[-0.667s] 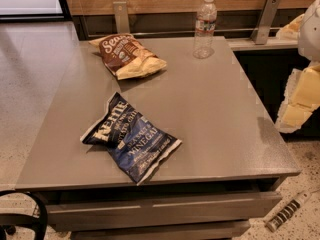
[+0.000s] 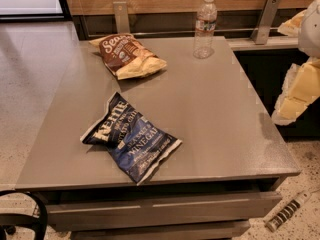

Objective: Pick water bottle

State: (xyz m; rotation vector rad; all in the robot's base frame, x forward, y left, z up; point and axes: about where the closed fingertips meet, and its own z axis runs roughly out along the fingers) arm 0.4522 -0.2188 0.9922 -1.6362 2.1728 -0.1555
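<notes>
The grey surface [image 2: 210,114] filled most of the frame, its near edge running along the bottom and its right edge slanting from the upper middle down to the lower right corner. The water bottle [image 2: 205,28] stood upright near the far edge, at upper centre-right, with bare surface all around it and only a narrow gap between it and the right edge. The claw [image 2: 298,91] hung off the right edge of the surface, at the middle right of the frame, pale yellow and white, well apart from the bottle and holding nothing that could be seen; whether it was open or closed could not be told. A brown and yellow chip bag [image 2: 129,55] lay to the left of the bottle in the upper left of the surface, its white lettering starting "Sea". A dark blue Kettle chip bag [image 2: 132,136] lay crumpled at centre left, nearer the front edge, with "VINEGAR" readable on it. Neither bag lay between the claw and the bottle. Two metal brackets [image 2: 265,19] rose behind the far edge against a wooden panel. The bottle's label band carried red print too small to read.
</notes>
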